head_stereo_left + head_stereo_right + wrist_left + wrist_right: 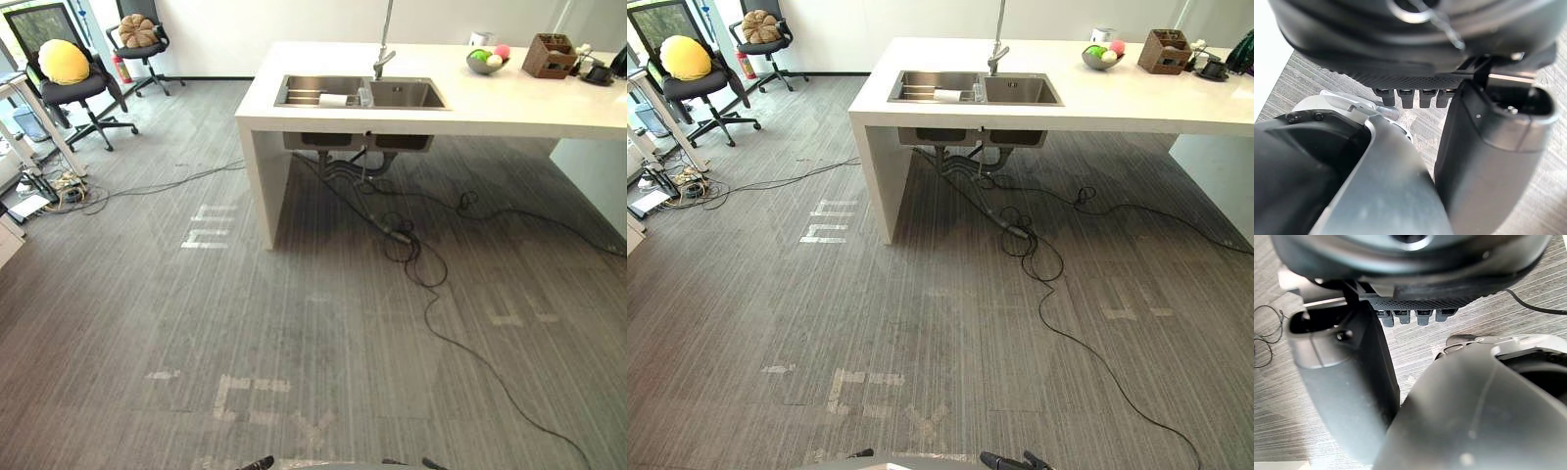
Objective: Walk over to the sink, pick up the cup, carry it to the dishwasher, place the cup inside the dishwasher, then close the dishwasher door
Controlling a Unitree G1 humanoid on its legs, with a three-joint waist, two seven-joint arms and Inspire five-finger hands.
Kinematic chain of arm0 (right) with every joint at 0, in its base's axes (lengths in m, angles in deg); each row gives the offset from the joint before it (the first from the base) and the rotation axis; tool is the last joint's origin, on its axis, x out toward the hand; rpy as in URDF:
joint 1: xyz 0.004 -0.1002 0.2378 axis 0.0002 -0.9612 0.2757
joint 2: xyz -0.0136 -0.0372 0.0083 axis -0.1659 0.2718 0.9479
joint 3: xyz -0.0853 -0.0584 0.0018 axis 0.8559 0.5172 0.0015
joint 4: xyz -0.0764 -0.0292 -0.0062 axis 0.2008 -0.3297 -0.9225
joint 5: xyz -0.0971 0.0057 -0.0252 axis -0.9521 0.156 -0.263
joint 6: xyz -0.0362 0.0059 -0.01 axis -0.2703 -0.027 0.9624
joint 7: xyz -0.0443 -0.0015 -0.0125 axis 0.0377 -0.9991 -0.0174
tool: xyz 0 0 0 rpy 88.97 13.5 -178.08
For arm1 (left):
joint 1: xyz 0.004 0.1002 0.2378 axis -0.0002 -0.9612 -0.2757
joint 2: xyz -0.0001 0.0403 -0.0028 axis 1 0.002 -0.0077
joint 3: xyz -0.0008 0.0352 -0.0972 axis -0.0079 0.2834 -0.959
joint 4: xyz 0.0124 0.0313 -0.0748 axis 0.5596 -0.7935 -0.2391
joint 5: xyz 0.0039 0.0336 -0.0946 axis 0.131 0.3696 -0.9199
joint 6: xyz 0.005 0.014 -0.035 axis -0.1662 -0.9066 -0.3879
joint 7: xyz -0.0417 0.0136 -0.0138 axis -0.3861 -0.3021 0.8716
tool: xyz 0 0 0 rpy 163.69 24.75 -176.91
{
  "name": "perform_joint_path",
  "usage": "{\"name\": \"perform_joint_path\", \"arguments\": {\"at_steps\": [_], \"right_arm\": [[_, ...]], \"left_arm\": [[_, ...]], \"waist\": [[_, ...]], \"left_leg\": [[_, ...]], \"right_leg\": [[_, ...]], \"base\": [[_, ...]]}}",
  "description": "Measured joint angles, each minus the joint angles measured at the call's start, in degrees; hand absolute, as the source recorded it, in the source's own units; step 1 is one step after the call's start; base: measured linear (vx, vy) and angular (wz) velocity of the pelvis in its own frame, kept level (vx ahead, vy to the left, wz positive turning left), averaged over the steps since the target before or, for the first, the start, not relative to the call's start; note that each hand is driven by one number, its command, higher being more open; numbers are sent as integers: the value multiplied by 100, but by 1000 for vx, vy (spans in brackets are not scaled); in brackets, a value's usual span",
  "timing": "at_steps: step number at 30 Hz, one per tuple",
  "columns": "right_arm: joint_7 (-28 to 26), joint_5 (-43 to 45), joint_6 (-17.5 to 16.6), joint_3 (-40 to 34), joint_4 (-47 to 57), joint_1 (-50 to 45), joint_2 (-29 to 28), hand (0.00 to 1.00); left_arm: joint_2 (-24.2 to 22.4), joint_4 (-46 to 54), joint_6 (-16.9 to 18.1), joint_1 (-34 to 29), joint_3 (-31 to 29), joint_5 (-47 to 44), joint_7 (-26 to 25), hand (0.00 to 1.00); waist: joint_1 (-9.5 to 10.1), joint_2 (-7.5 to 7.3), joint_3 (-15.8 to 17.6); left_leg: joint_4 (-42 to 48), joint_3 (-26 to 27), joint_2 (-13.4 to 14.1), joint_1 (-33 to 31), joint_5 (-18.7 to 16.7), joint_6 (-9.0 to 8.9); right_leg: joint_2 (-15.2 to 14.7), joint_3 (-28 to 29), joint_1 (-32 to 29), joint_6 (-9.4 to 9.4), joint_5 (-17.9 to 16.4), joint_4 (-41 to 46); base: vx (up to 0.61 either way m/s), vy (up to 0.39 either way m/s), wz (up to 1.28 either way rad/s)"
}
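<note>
Cup (364, 96) in sink (411, 95) | far fr L robot hand (1400, 49), R robot hand (1415, 274)

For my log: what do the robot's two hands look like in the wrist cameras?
Both the left hand and right hand are black: a rounded glossy housing, a dotted-texture palm pad, a row of blocky dark fingers and a thick, smooth dark-grey thumb without a white cover.

Counter (509, 103): white, upper right; sink (358, 93) set in, bowl (485, 63) and wooden box (549, 56) at right.
Floor (127, 313): grey; chairs (83, 90) upper left, tape marks (206, 235) centre.
</note>
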Motion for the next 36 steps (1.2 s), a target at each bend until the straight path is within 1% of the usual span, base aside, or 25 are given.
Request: {"name": "perform_joint_path", "arguments": {"at_steps": [6,11,13,15,17,22,23,24,25,26,27,28,29,30,31,32,33,34,36], "right_arm": [[-70,56,10,47,-124,58,32,100],[-137,205,27,53,-215,105,52,100],[-159,232,13,59,-221,113,54,100],[-211,318,-25,98,-225,123,62,100],[-242,471,-76,186,-246,116,83,100],[-251,835,-320,271,-309,114,78,100],[-258,908,-377,296,-309,131,78,100],[-335,1012,-403,316,-299,137,86,100],[-420,1122,-400,335,-288,135,96,100],[-521,1297,-409,407,-225,105,112,100],[-517,1470,-461,428,-124,69,145,100],[-516,1583,-475,431,-60,59,171,100],[-506,1848,-507,437,55,57,202,100],[-502,2095,-576,442,150,51,188,100],[-502,2202,-611,444,172,49,165,100],[-499,2306,-663,444,177,50,119,100],[-495,2352,-680,444,178,49,100,100],[-496,2473,-697,440,198,51,53,100],[-507,2523,-706,390,318,47,-3,100]], "left_arm": [[-21,-85,231,-12,14,-194,-126,100],[-44,-196,343,-15,12,-388,-252,100],[-53,-213,302,-25,12,-694,-315,100],[-69,-227,160,-34,-3,-1261,-417,100],[-84,-248,45,-45,-34,-1592,-509,100],[-114,-299,-23,-57,-138,-1808,-513,100],[-119,-316,-31,-56,-143,-1869,-513,100],[-128,-314,-50,-53,-145,-1876,-505,100],[-128,-315,-87,-54,-145,-1876,-501,100],[-111,-314,-175,-54,-145,-1876,-485,100],[-101,-313,-225,-63,-146,-1871,-460,100],[-101,-314,-240,-64,-146,-1865,-447,100],[-96,-315,-244,-85,-147,-1861,-378,100],[-49,-296,-247,-129,-146,-1861,-314,100],[-27,-277,-247,-156,-146,-1862,-306,100],[-15,-259,-251,-192,-145,-1865,-315,100],[-17,-261,-251,-194,-145,-1865,-324,100],[-21,-259,-257,-169,-145,-1864,-337,100],[-23,-245,-289,-98,-165,-1818,-347,100]], "waist": [[-24,3,55],[-41,12,65],[-56,9,101],[-68,3,165],[-57,1,197],[-55,-15,234],[-64,-35,304],[-87,-23,343],[-114,-42,369],[-126,-56,399],[-117,-72,421],[-115,-64,451],[-117,-53,537],[-131,-96,642],[-142,-94,667],[-199,-144,697],[-247,-147,703],[-319,-119,718],[-331,-83,766]], "left_leg": [[-3,-10,-6,8,30,33],[-5,-35,-19,9,53,62],[-6,-97,-28,15,63,75],[-7,-164,-43,31,78,88],[-8,-189,-55,31,84,95],[-9,-315,-98,54,102,122],[-8,-371,-121,103,107,130],[-8,-447,-131,106,107,141],[-8,-493,-137,102,101,149],[-7,-575,-177,106,61,182],[-7,-621,-233,123,17,258],[-6,-619,-252,146,2,285],[-2,-607,-286,223,7,341],[-2,-631,-358,333,-17,440],[0,-642,-377,418,-31,475],[27,-686,-367,511,-71,514],[49,-733,-343,521,-103,526],[104,-831,-287,522,-184,496],[176,-855,-183,478,-294,455]], "right_leg": [[2,-12,20,-45,29,-12],[-3,-37,36,-80,52,-25],[-10,-76,69,-86,56,-34],[-22,-135,101,-89,58,-42],[-30,-160,124,-106,69,-66],[-64,-278,197,-106,69,-68],[-87,-332,267,-88,57,-40],[-146,-425,208,-40,-81,197],[-214,-458,98,-17,-229,478],[-395,-521,-145,53,-548,1143],[-603,-518,-431,158,-785,1895],[-708,-486,-586,181,-853,2297],[-915,-409,-939,125,-905,3183],[-1116,-324,-1221,119,-899,3969],[-1176,-237,-1327,120,-956,4223],[-1179,-99,-1373,105,-1169,4366],[-1147,-97,-1382,112,-1268,4301],[-1086,-90,-1473,80,-1361,4080],[-1035,-108,-1817,83,-1304,3590]], "base": [[-47,-10,1],[-41,-6,2],[-50,-10,10],[-50,-7,16],[-42,1,10],[-22,2,12],[-29,9,24],[-38,11,30],[-41,38,39],[-12,76,37],[-3,97,28],[0,120,10],[-4,114,2],[3,96,0],[52,43,5],[53,6,11],[104,-29,30],[84,-44,31],[141,-85,15]]}}
